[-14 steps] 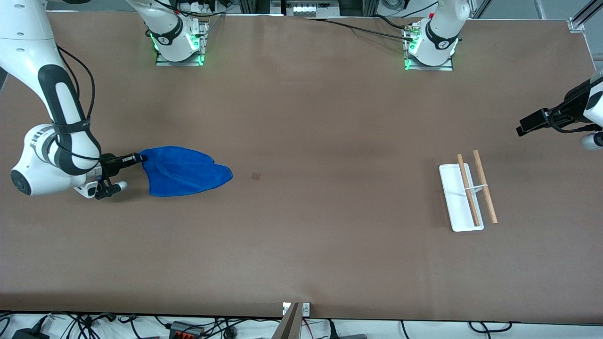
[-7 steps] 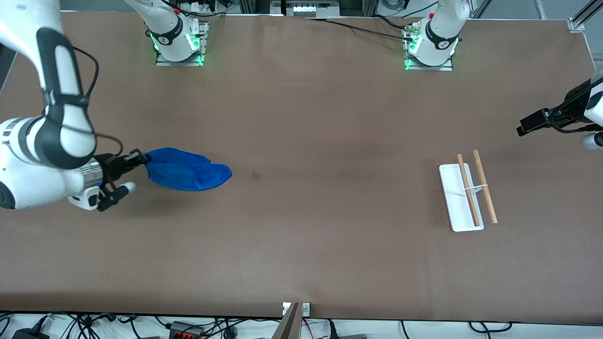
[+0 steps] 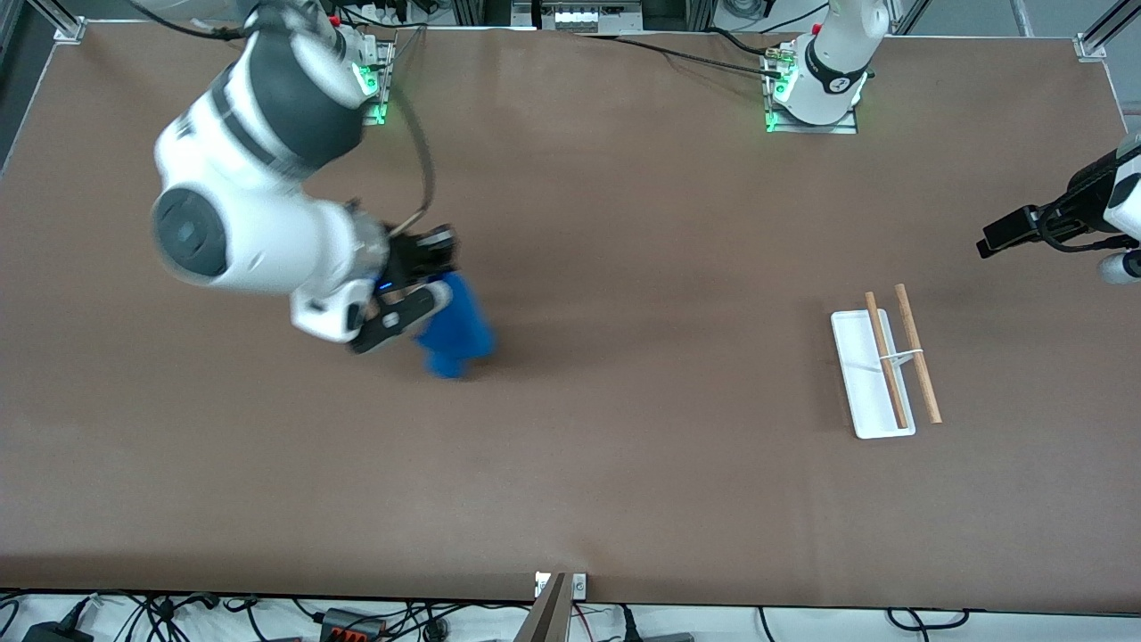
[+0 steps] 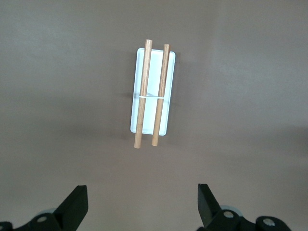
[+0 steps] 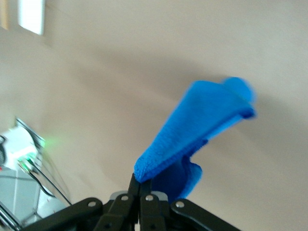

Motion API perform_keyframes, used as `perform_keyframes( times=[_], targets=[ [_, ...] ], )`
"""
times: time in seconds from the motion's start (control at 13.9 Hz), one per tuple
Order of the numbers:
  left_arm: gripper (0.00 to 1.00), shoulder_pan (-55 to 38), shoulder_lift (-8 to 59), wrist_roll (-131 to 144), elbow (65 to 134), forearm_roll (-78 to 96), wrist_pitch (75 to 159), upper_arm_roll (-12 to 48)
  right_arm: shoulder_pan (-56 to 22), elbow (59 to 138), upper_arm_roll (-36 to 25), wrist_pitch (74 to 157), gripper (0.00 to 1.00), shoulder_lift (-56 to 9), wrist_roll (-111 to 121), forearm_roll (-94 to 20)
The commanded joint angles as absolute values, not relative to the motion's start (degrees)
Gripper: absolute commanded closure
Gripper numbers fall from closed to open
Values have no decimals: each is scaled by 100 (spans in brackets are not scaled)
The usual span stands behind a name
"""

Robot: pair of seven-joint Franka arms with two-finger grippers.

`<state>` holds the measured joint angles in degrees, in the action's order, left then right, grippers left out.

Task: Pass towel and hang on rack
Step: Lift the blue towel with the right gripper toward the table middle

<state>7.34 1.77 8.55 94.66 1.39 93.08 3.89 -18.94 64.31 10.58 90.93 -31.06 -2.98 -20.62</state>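
Observation:
My right gripper [image 3: 426, 283] is shut on the royal-blue towel [image 3: 455, 331] and holds it up in the air over the table toward the right arm's end; the cloth hangs bunched below the fingers. In the right wrist view the towel [image 5: 202, 125] sticks out from the closed fingertips [image 5: 140, 185]. The rack [image 3: 882, 366], a white tray with two wooden rods, stands toward the left arm's end. My left gripper [image 3: 989, 241] is open and empty, waiting above the table near the rack; in its wrist view the rack [image 4: 152, 96] lies ahead of its spread fingers [image 4: 77, 204].
The two arm bases [image 3: 339, 80] [image 3: 813, 89] stand at the table's edge farthest from the front camera. A small dark mark on the table lies near the towel. Cables run along the edge nearest the camera.
My right gripper has lifted the towel off the table and carried it toward the table's middle; the cloth went from lying spread to hanging bunched. The left arm has not moved.

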Motion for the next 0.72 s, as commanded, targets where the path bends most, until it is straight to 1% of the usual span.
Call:
perform_keyframes(
  times=[0.0, 0.14, 0.22, 0.36, 0.5, 0.65],
  targets=[
    [0, 782, 185, 703, 9387, 246, 9202, 404, -2056, 6258, 1570, 10085, 100, -3199, -1235, -2224],
    [0, 791, 202, 695, 9430, 263, 9159, 413, -2065, 6214, 2098, 10816, 100, -3199, -2018, -2215],
    [0, 817, 289, 686, 9413, 281, 9158, 387, -2100, 6214, 2240, 11063, 100, -3199, -2204, -2215],
    [0, 957, 404, 398, 9413, 587, 9132, 369, -2310, 6214, 2311, 11398, 100, -3208, -2486, -2224],
    [0, 967, 614, 54, 9431, 842, 8922, 369, -2617, 6214, 2303, 11845, 100, -3208, -2907, -2215],
    [0, 906, 1018, -419, 9405, 1010, 8589, 439, -2847, 6231, 2294, 12346, 100, -3261, -3128, -2215]
  ],
)
